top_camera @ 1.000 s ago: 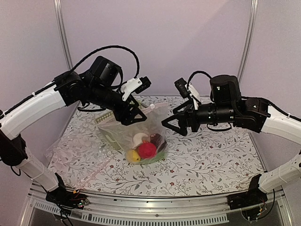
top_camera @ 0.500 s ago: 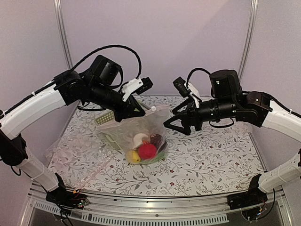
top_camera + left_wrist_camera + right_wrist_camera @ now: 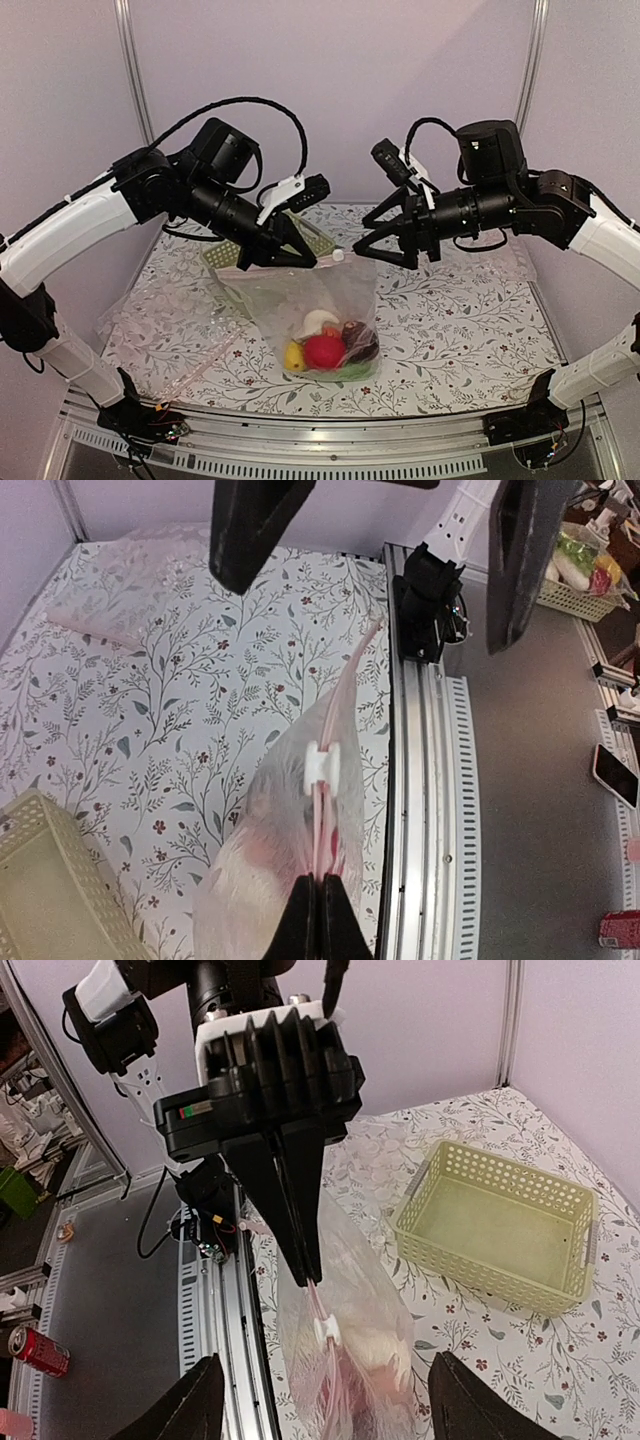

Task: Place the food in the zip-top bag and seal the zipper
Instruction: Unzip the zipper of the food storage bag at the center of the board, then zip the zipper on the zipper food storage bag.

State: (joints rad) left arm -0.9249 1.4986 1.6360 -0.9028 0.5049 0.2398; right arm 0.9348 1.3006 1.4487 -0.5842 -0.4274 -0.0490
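Observation:
The zip-top bag (image 3: 322, 305) hangs upright from my left gripper (image 3: 300, 257), which is shut on the pink zipper (image 3: 330, 720) at the bag's mouth. The white slider (image 3: 339, 255) sits on the strip just beyond the left fingertips (image 3: 308, 910). The food lies in the bottom of the bag: a red ball (image 3: 323, 351), a yellow piece (image 3: 294, 356), a white piece (image 3: 318, 322) and a dark maroon piece (image 3: 359, 340). My right gripper (image 3: 362, 240) stands open, level with the slider (image 3: 327, 1332) and just right of it, touching nothing.
A light green lattice basket (image 3: 500, 1220) stands on the table behind the bag. A second clear plastic bag (image 3: 150, 320) lies flat at the left. The table's metal front rail (image 3: 420, 810) runs close beside the hanging bag.
My left gripper has shut on the zipper strip and drawn the bag nearer. My right gripper rose and its jaws narrowed a little.

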